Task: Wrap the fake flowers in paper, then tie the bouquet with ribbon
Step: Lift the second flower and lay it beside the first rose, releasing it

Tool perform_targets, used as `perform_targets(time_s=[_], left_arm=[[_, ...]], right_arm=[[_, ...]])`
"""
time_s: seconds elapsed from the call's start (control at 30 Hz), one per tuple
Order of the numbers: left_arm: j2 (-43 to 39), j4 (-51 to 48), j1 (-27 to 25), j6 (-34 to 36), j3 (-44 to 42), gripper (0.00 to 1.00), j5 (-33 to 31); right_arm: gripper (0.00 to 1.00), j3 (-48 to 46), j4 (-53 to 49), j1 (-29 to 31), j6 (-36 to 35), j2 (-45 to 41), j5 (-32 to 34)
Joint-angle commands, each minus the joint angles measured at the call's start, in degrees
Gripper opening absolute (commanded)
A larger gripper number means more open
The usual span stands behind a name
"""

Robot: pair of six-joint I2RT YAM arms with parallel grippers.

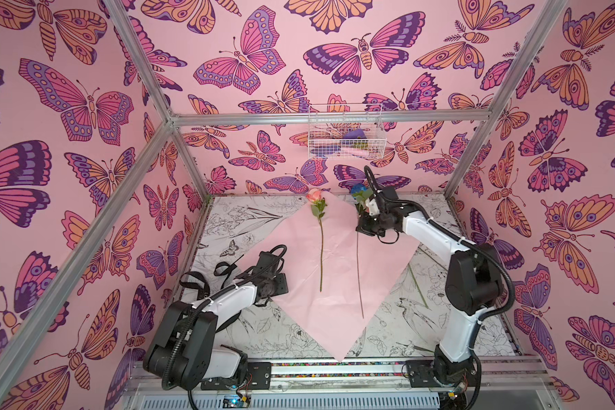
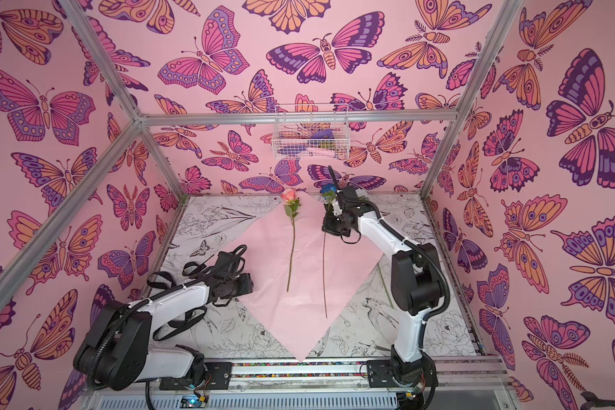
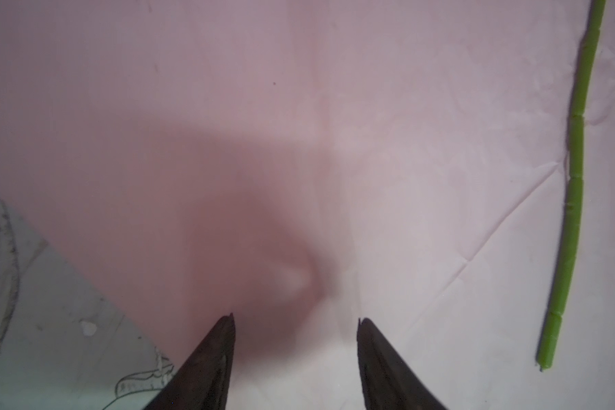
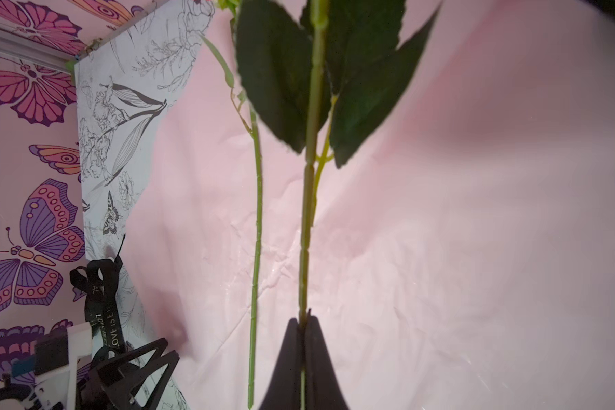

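Pink wrapping paper (image 1: pixel 334 269) lies as a diamond on the table. A coral-pink rose (image 1: pixel 315 196) rests on it, its stem (image 3: pixel 576 177) running toward the front. My right gripper (image 4: pixel 304 316) is shut on the stem (image 4: pixel 308 213) of the blue flower (image 1: pixel 358 190), just below its dark leaves. It shows in both top views (image 1: pixel 360 227) (image 2: pixel 325 227). That stem trails down over the paper, beside the rose's stem (image 4: pixel 256 230). My left gripper (image 3: pixel 295 319) is open over the paper's left edge, holding nothing; its fingers are hidden in both top views.
A black ribbon (image 1: pixel 228 268) with pale lettering lies coiled at the left, by the left arm. A white wire basket (image 1: pixel 345 133) hangs on the back wall. One loose green stem (image 1: pixel 416 284) lies on the printed table (image 1: pixel 235 220) at the right.
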Motion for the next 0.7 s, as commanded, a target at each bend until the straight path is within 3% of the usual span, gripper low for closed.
perform_targets(time_s=[0.0, 0.67], left_arm=[[-0.5, -0.3, 0.5, -0.6, -1.0, 0.58, 1.0], [-0.2, 0.4, 0.5, -0.5, -1.0, 0.58, 1.5]], right_arm=[[0.0, 6.4, 2.2, 1.7, 3.3, 6.0, 1.0], [0.0, 34.8, 3.3, 3.9, 6.4, 33.0, 0.1]])
